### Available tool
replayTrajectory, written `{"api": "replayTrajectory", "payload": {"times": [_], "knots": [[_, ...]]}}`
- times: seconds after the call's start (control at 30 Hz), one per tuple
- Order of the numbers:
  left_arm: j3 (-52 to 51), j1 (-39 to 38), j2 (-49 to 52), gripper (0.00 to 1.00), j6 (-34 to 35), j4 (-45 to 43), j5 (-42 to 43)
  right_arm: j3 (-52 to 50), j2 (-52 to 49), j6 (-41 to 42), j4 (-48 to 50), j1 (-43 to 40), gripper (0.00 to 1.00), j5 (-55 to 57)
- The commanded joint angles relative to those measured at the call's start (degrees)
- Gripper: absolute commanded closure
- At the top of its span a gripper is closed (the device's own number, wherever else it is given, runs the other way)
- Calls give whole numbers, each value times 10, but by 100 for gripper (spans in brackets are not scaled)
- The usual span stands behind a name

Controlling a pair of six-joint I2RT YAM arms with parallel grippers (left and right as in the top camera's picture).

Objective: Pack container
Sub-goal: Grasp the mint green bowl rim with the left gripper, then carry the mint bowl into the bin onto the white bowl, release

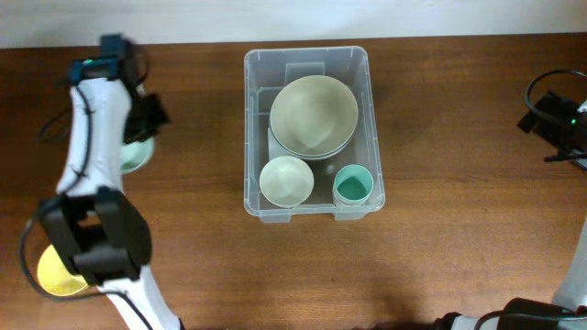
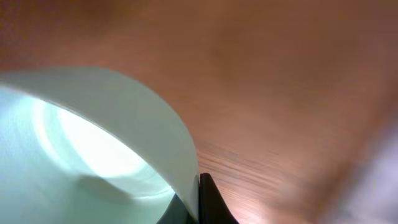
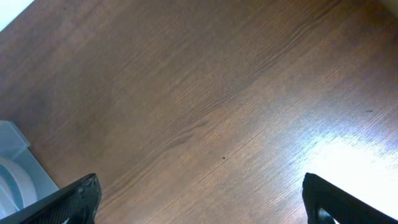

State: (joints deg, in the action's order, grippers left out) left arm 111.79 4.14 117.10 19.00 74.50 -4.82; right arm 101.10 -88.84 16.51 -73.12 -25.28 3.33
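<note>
The clear plastic container (image 1: 252,119) stands at the table's middle. It holds large stacked pale-green bowls (image 1: 314,115), a small cream bowl (image 1: 286,180) and a teal cup (image 1: 352,187). My left gripper (image 1: 139,128) is at the far left, shut on the rim of a pale mint bowl (image 1: 135,157). That bowl fills the left of the left wrist view (image 2: 81,155), its wall pinched between the dark fingers (image 2: 198,202). My right gripper (image 3: 199,199) is open and empty over bare wood at the far right. The container's corner shows in the right wrist view (image 3: 12,155).
A yellow dish (image 1: 57,270) lies at the front left, partly under the left arm. The right arm's wrist (image 1: 555,117) sits at the far right edge. The table is dark brown wood.
</note>
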Motion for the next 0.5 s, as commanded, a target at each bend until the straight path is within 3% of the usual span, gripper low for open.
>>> {"api": "replayTrajectory", "payload": {"times": [0.0,0.27,0.47], "knots": [[31,-106,-94,99,-9,5,16,4,-2,3,0,-2,1,-1],[28,-329,-109,99,-9,2,16,4,-2,3,0,-2,1,-1],[27,-414,-56,99,-4,6,16,4,-2,3,-2,-2,1,-1]]}}
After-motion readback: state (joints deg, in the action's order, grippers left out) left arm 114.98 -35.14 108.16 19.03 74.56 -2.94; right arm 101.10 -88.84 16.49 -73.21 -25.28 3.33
